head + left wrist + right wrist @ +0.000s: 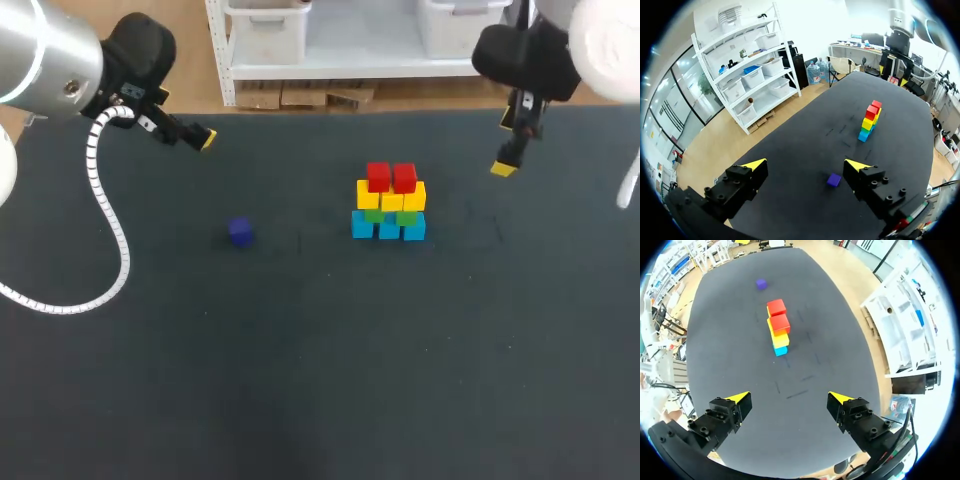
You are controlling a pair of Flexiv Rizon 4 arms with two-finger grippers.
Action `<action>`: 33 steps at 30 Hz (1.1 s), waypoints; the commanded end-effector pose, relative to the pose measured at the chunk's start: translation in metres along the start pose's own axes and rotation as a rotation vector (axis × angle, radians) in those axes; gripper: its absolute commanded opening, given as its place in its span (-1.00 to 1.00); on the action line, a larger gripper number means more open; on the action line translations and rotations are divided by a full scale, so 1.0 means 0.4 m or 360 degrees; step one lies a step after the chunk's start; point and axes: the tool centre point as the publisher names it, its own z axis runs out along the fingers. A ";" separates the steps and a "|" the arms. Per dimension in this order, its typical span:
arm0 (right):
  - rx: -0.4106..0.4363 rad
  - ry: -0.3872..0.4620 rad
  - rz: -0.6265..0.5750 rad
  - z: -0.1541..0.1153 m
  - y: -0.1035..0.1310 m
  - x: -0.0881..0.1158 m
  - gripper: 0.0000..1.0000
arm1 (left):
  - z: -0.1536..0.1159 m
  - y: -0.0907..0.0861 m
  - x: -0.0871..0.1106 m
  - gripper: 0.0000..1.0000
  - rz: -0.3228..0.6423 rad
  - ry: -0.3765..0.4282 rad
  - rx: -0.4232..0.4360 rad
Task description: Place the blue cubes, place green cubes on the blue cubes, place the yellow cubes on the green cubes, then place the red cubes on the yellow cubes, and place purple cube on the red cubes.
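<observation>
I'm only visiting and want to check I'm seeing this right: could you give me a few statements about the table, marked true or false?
1. The small purple cube tops the stack of coloured cubes. False: it lies alone on the dark table, apart from the stack.
2. Two red cubes form the stack's top layer. True.
3. The left gripper grips a cube. False: its fingers are open, holding nothing.
4. The right gripper is open. True.
</observation>
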 end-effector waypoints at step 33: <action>0.0439 -0.0805 0.0508 0.033 -0.079 0.075 1.00 | 0.001 0.004 0.002 1.00 0.0004 -0.0007 0.0011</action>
